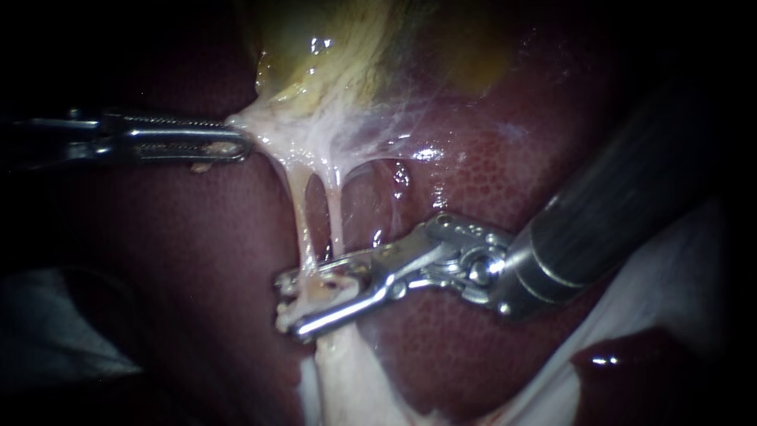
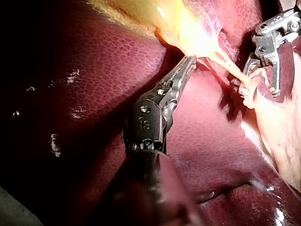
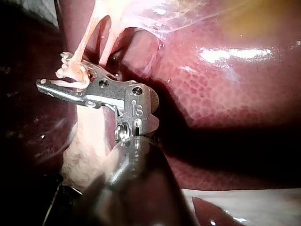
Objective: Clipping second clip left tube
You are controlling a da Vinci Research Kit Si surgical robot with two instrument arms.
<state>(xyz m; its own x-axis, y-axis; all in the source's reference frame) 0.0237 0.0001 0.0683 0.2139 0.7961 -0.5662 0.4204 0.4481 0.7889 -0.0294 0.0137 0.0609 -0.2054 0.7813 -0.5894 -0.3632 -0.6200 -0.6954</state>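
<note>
Left pincer (image 1: 243,147) clenched on glistening pale membrane (image 1: 315,134) — right pincer (image 1: 290,306) gapes around the stringy left tube (image 1: 302,229).

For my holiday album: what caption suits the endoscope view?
Left instrument grips tissue at the gallbladder edge; right instrument reaches the left tube, over liver.

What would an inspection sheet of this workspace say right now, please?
Surface: liver, dark red and wet.
Job's things: left tube and a second tube beside it, both stretched down from the gallbladder; no clip clearly seen.
Clutter: nothing seen.
Tools: left instrument, tool shut on pale tissue below the gallbladder; right instrument, tool open around the left tube's lower end.
Cables: nothing seen.
Surroundings: pale sheet at lower right; otherwise dark.
</note>
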